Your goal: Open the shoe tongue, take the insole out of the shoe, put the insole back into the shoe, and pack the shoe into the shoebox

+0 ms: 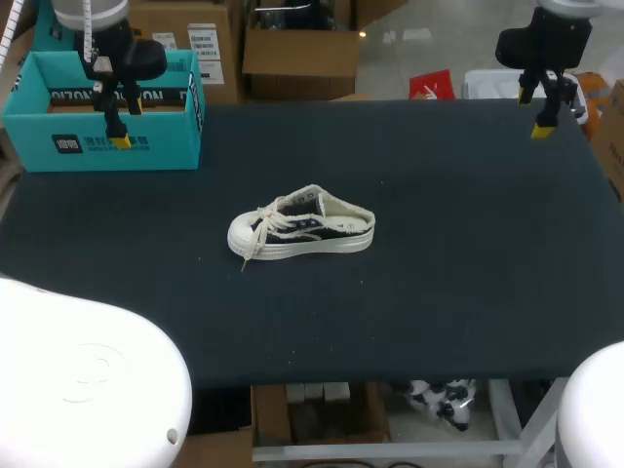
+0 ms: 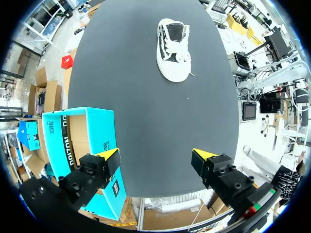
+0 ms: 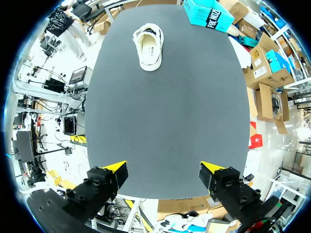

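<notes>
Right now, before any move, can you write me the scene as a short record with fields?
shoe: upright on its sole, mid table, toe toward my left side, laces loose
shoebox: teal, open, far left of the table
left tool: open, empty, above the shoebox's edge
right tool: open, empty, above the table's far right edge
progress: no tool touches the shoe; shoe is outside the shoebox
</notes>
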Robot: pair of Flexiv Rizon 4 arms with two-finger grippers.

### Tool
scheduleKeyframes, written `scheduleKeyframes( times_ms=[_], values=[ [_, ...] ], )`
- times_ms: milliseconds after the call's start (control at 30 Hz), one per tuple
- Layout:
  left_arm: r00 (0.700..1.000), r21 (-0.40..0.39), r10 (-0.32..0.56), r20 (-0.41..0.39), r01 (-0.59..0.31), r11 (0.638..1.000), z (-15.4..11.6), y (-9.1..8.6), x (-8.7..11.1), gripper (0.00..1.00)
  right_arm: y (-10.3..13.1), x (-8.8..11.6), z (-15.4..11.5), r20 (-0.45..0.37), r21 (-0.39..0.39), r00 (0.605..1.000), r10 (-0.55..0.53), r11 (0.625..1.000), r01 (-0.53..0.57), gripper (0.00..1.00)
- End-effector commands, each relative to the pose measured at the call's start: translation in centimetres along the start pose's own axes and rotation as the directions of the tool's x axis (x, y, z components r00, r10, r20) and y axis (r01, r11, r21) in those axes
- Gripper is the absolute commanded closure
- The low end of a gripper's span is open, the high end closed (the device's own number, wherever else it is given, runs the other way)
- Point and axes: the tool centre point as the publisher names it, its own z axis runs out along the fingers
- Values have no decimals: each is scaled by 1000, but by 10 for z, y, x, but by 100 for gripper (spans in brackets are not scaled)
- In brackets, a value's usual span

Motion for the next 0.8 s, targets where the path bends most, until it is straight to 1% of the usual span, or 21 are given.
scheduleKeyframes(
  times_ms=[33,533,567,600,633,667,700,733,767,800],
  values=[
    [1000,-1,0,-1,0,1000,0,0,0,0,0,0,0,-1,0,1000,0,1000,0,0],
    [1000,-1,0,-1,0,1000,0,0,0,0,0,0,0,-1,0,1000,0,1000,0,0],
    [999,7,-40,-1,40,999,-3,-5,2,0,0,0,0,-1,0,1000,0,1000,0,0],
    [997,1,-80,-8,80,997,-5,-8,4,0,3,0,1,-1,-15,1000,19,1000,-19,0],
    [991,-1,-134,-8,134,991,-7,-14,6,0,8,1,4,26,-43,1000,18,999,-17,0],
    [983,-5,-181,-32,181,983,-8,-20,7,0,11,3,6,31,-88,999,34,996,-31,0],
    [974,-23,-223,-29,223,975,-9,-25,9,0,16,5,10,34,-91,999,42,995,-38,0],
    [967,-10,-249,-61,249,969,-10,-27,11,0,21,8,14,52,-115,998,25,993,-19,0],
    [948,-18,-309,-72,308,951,-11,-30,13,0,26,11,18,43,-137,998,49,990,-42,0],
    [932,-44,-358,-64,355,934,-11,-33,14,0,30,13,23,49,-138,998,43,990,-36,0]
  ],
)
